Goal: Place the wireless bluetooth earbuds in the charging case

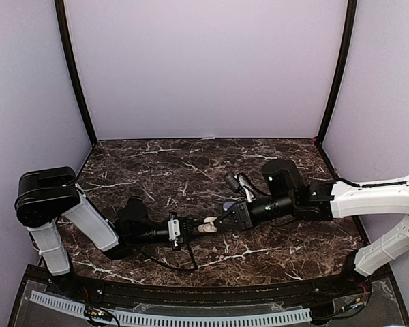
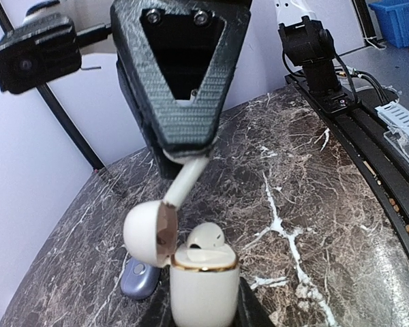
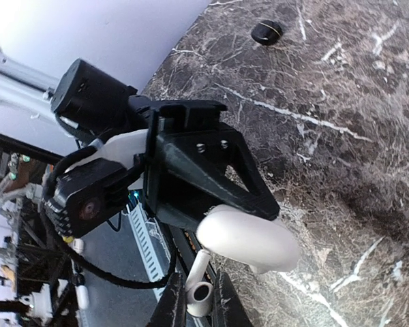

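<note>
My left gripper (image 1: 189, 234) (image 2: 204, 310) is shut on a white charging case (image 2: 203, 289) (image 1: 204, 229) with a gold rim, held upright. Its lid (image 2: 148, 233) (image 3: 249, 238) hangs open to the left. One white earbud (image 2: 206, 236) sits in the case's far socket. My right gripper (image 1: 218, 223) (image 3: 199, 310) is shut on a second white earbud (image 3: 203, 294). That earbud's stem (image 2: 186, 182) points down at the case's open mouth, right beside the lid's edge. In the left wrist view the right gripper's black fingers (image 2: 180, 88) hang just above the case.
A small blue-grey case (image 2: 139, 280) (image 1: 230, 204) lies on the marble table (image 1: 163, 170) behind the white case. The table's front rail (image 1: 191, 283) runs along the marble's edge.
</note>
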{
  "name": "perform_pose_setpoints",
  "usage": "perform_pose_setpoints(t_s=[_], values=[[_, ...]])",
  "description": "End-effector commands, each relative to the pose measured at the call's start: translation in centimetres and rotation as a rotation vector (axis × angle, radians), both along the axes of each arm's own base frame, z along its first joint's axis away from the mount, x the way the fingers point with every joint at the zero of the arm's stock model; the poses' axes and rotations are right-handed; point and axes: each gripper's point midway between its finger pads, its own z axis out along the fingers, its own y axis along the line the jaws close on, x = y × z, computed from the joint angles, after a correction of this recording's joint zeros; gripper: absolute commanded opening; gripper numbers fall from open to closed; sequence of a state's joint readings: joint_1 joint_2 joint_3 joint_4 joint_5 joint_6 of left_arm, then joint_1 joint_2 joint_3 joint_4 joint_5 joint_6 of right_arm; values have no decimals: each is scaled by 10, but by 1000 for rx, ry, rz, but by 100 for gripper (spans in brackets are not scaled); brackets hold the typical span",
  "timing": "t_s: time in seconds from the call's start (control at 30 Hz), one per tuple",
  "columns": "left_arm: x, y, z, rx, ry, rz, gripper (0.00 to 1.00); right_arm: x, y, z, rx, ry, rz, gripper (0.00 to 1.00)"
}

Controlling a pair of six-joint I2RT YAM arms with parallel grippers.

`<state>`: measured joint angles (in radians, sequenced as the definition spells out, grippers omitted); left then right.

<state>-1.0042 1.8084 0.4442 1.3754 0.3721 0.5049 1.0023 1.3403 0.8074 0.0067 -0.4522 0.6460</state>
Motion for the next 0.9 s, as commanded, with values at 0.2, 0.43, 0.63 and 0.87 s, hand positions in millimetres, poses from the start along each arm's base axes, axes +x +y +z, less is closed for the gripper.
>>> perform_pose_setpoints(t_s=[0.2,0.43,0.63,0.87], values=[[-6,-6,16,-29,87,-53,0,-10,-10,46,40,-665,179,0],[-16,-2,11,54,254,-137,0,-26,-23,66,48,-1044,374,0],[-28,-1,10,130,372,-208,0,-42,-8,32,-134,-1214,627,0],[-24,1,9,169,391,-175,0,-36,5,17,-277,-1332,680,0]])
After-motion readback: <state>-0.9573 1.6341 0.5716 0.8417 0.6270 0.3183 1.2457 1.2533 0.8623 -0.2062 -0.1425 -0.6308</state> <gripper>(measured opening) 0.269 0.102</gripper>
